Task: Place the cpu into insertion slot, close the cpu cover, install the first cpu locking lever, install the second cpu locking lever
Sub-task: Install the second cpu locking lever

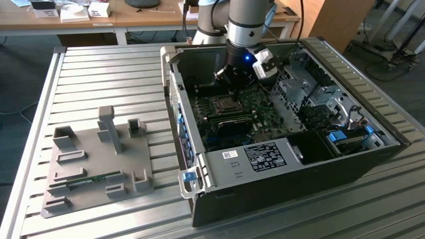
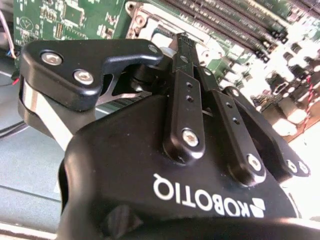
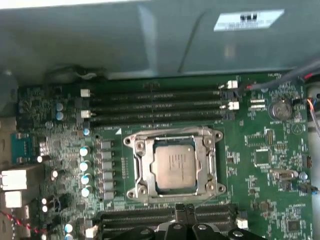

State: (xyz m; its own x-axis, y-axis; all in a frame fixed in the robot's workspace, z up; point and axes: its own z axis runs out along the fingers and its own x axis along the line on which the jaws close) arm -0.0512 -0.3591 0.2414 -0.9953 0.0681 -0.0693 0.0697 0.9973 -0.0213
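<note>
A ribbed, slatted metal table (image 1: 106,69) carries an open black tower computer case (image 1: 285,184) lying on its side; beside it, toward the exterior view's left, sits a grey moulded plastic fixture (image 1: 93,159); inside the case lies the green circuit board (image 3: 260,165); the black jointed hand (image 3: 185,214) hangs low over the board just beside the socket, its slim fingers (image 2: 186,65) pressed together, pinching nothing; the shiny square metal cpu cover (image 3: 212,160) lies flat on the insertion slot (image 3: 131,141); the dull silver-grey square cpu (image 3: 173,163) sits seated within its window.
</note>
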